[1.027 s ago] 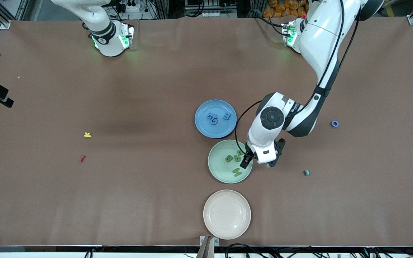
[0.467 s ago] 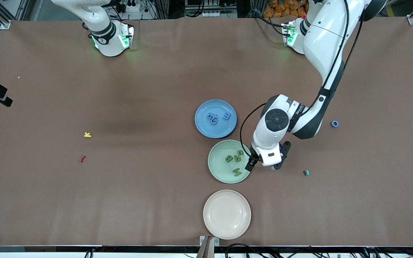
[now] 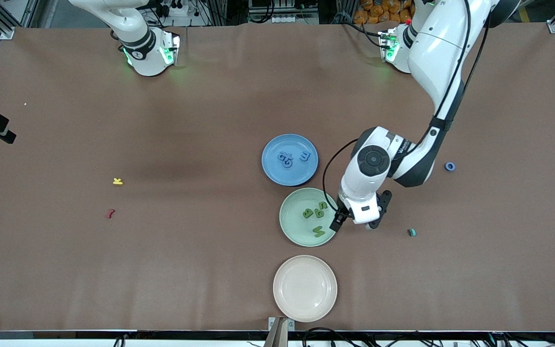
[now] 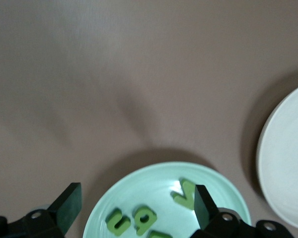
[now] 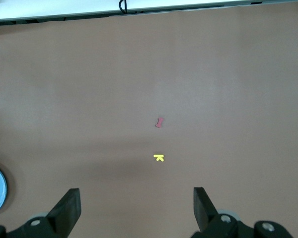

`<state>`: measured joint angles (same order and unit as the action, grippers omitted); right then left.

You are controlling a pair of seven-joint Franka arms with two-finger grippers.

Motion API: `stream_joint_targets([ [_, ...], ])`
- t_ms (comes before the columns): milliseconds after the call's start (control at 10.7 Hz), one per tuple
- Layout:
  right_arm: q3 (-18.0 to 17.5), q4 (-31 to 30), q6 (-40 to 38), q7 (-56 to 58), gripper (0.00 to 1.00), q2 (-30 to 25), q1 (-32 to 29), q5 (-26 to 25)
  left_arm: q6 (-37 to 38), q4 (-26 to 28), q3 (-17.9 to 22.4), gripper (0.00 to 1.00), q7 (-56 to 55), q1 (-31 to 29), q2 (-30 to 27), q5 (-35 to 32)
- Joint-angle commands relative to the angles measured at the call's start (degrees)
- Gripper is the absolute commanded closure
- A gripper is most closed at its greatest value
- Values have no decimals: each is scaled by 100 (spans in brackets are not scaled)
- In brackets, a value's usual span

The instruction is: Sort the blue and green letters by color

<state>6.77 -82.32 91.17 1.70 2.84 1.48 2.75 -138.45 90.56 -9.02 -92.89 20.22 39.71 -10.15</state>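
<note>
Four green letters (image 3: 319, 231) lie in the pale green plate (image 3: 292, 226); in the left wrist view the same letters (image 4: 145, 219) show in that plate (image 4: 154, 178). Blue letters (image 3: 285, 159) lie in the blue plate (image 3: 277, 173). A blue ring letter (image 3: 450, 166) and a small teal-green piece (image 3: 412, 233) lie loose on the table toward the left arm's end. My left gripper (image 3: 357, 222) hangs open and empty over the green plate's rim; its open jaws (image 4: 136, 198) frame the letters. My right gripper (image 5: 136, 198) is open, high over bare table.
A cream plate (image 3: 305, 288) stands nearer the front camera than the green plate, and its rim (image 4: 288, 163) shows in the left wrist view. A yellow letter (image 3: 118, 181) and a red squiggle (image 3: 110, 213) lie toward the right arm's end.
My left gripper has shifted a little at the green plate's rim toward the left arm's end and is still moving. The right arm has not moved.
</note>
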Motion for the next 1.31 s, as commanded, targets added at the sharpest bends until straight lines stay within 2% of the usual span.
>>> stream_joint_targets([
  [0, 8, -73, 6, 50, 0, -108, -34, 7, 20, 58, -21, 0, 254, -264, -252, -127],
  [560, 0, -73, 24, 49, 0, -99, -25, 15, 99, 102, -38, 0, 359, -430, -498, -154],
  [1214, -27, -65, -2, 32, 0, -117, -17, 15, 1056, 102, -74, 0, 1930, -975, -955, -92],
])
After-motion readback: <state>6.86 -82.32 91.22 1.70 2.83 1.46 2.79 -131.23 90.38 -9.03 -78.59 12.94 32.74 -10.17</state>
